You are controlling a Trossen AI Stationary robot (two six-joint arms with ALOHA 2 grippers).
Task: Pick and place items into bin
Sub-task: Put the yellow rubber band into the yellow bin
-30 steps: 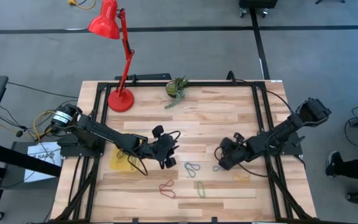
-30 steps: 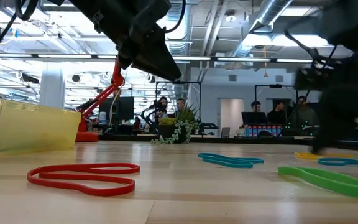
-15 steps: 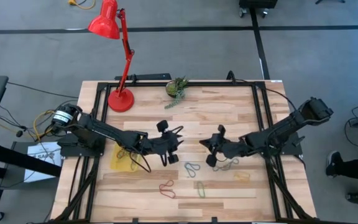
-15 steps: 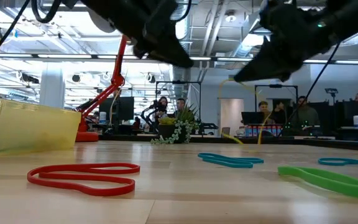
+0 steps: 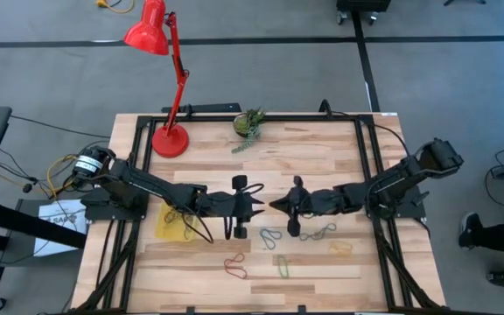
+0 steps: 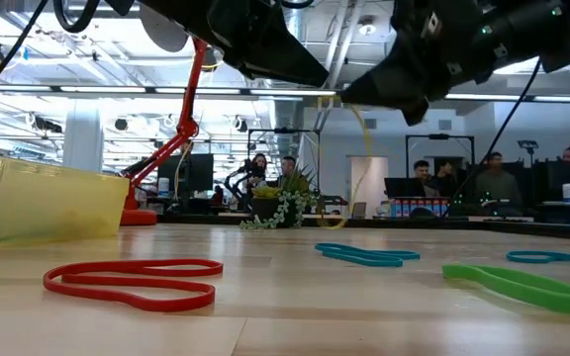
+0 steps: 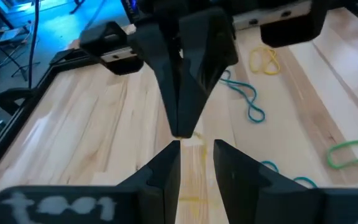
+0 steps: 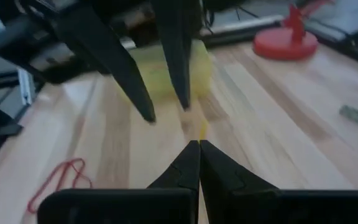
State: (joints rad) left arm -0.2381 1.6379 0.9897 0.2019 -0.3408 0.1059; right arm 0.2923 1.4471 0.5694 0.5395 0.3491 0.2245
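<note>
Yellow band (image 6: 336, 163) pinched in right gripper (image 5: 274, 206) jaws mid-table, tip-to-tip w/ left gripper (image 5: 259, 208), jaws parted.

The left pincer (image 5: 261, 207) and the right pincer (image 5: 274, 206) meet tip to tip above the middle of the surface (image 5: 322, 153), a band (image 6: 327, 163) hanging between them. The bin (image 5: 171, 222) lies to the left, beside the left arm. More bands (image 5: 271, 237) lie nearer the front edge. The lamp (image 5: 170, 140) and plant (image 5: 248, 123) stand at the back.
</note>
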